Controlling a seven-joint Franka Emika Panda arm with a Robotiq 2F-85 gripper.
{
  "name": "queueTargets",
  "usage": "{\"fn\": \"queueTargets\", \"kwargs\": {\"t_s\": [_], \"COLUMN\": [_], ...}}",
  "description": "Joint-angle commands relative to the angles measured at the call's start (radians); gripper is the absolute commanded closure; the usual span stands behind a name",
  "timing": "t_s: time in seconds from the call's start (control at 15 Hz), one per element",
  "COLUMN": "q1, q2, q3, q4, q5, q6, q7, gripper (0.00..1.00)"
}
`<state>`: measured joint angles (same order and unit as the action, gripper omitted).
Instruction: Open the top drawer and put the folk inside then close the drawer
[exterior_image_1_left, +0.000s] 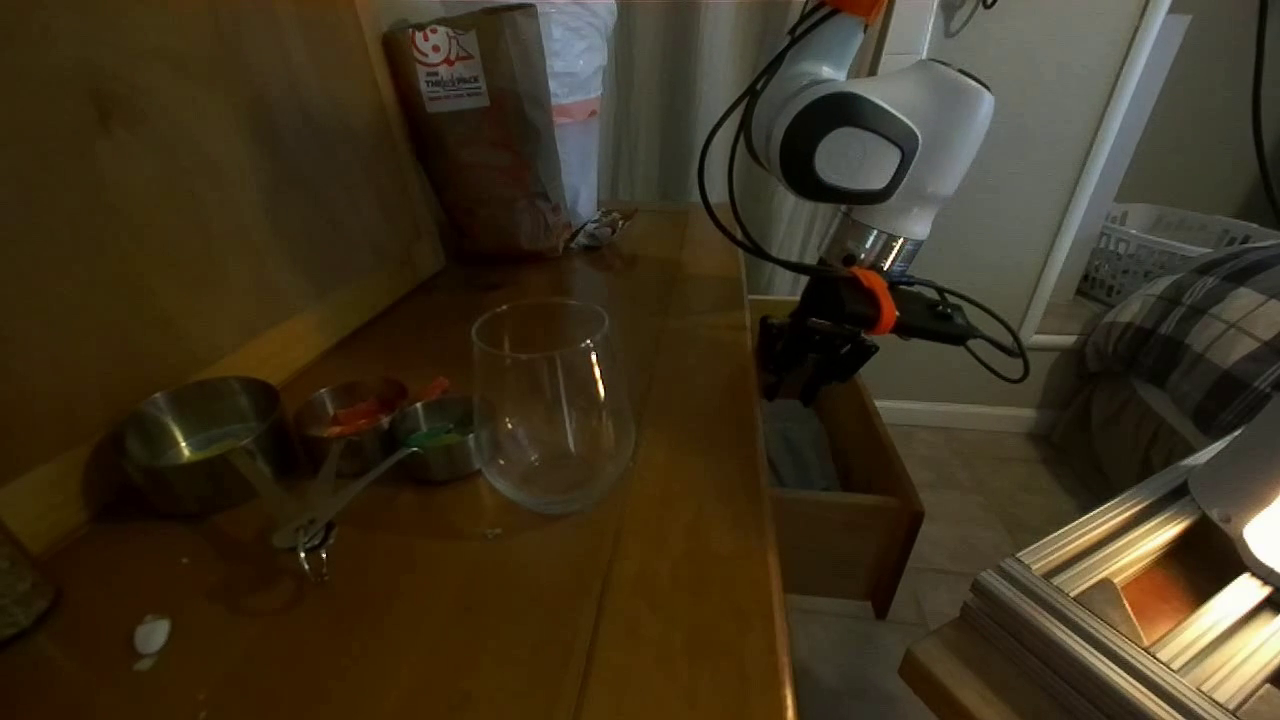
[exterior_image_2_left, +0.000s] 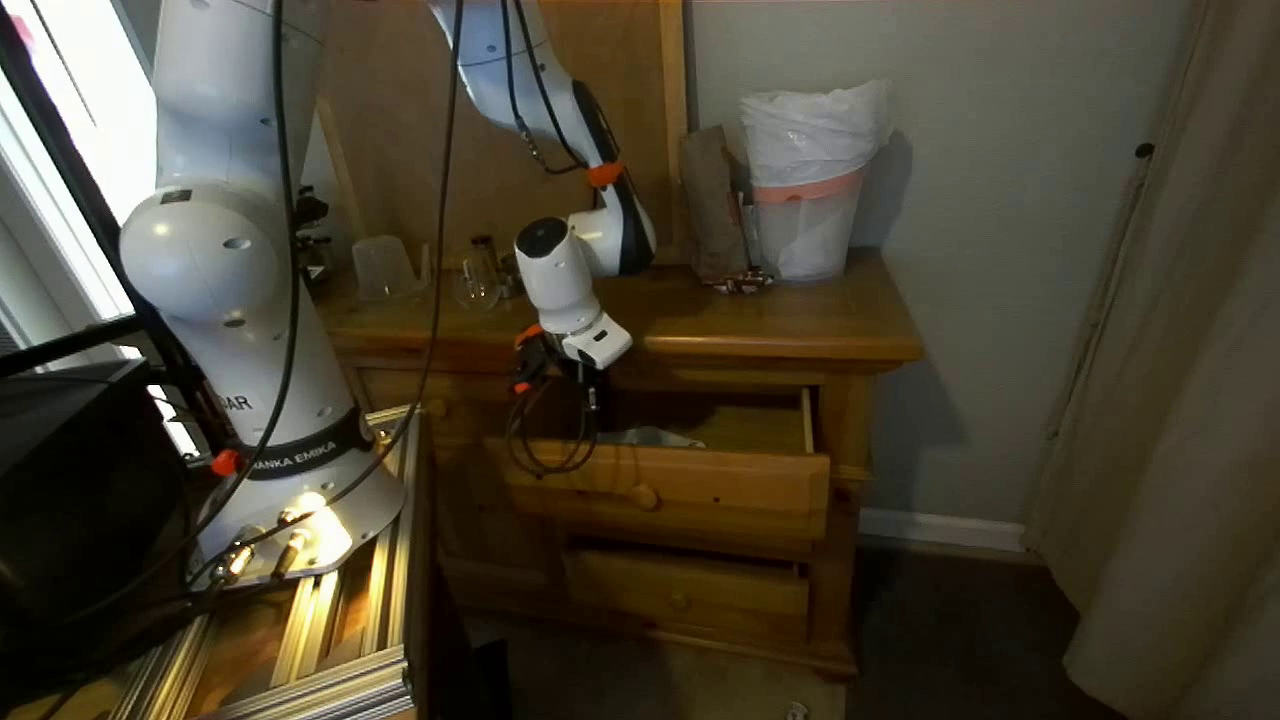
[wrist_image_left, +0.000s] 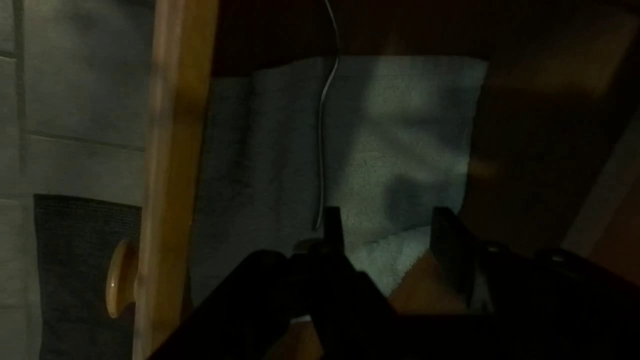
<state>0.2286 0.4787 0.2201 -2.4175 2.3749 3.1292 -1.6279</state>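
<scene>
The top drawer (exterior_image_2_left: 725, 485) stands pulled out of the brown dresser (exterior_image_2_left: 790, 330), and the gripper (wrist_image_left: 387, 216) is directly over it, pointing down into the opening; how deep the tips reach is hard to tell. In the wrist view the fingers (wrist_image_left: 334, 232) are spread, with a cloth (wrist_image_left: 415, 125) showing through the gap. Pale grey and woven, with a fuzzy turned-up end, it lies inside the drawer below them. Across it runs a thin, curved, shiny strip (wrist_image_left: 321, 150), its near end just beside the finger on the left; whether it is the fork cannot be told. The drawer's front board is smooth wood with a round knob (exterior_image_2_left: 643, 497).

In an exterior view a black cable (exterior_image_2_left: 545, 472) loops down in front of the drawer's left part, and a lower drawer (exterior_image_2_left: 740, 600) is slightly out beneath. The dresser's top edge is close beside the gripper. On that top, to its left in an exterior view, stand a clear, rounded stemless glass (exterior_image_1_left: 550, 420) and, farther left, metal measuring cups (exterior_image_1_left: 205, 450) joined by a ring, two with red or green bits inside. At the far end a creased brown paper bag (exterior_image_1_left: 490, 160) stands beside a translucent, white-lined bin (exterior_image_2_left: 815, 225).
</scene>
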Motion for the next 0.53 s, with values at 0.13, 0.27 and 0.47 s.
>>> {"fn": "queueTargets", "kwargs": {"t_s": [0.13,0.27,0.47], "q1": [0.068,0.069,0.072], "q2": [-0.050,-0.108,-0.207], "q3": [-0.068,-0.064,-0.061], "q4": [0.001,-0.028,-0.077], "q5": [0.047,0.046,0.046], "q6": [0.023,0.056,0.109], "q7": [-0.014,-0.005,-0.006], "gripper": [0.05,0.00,0.00]}}
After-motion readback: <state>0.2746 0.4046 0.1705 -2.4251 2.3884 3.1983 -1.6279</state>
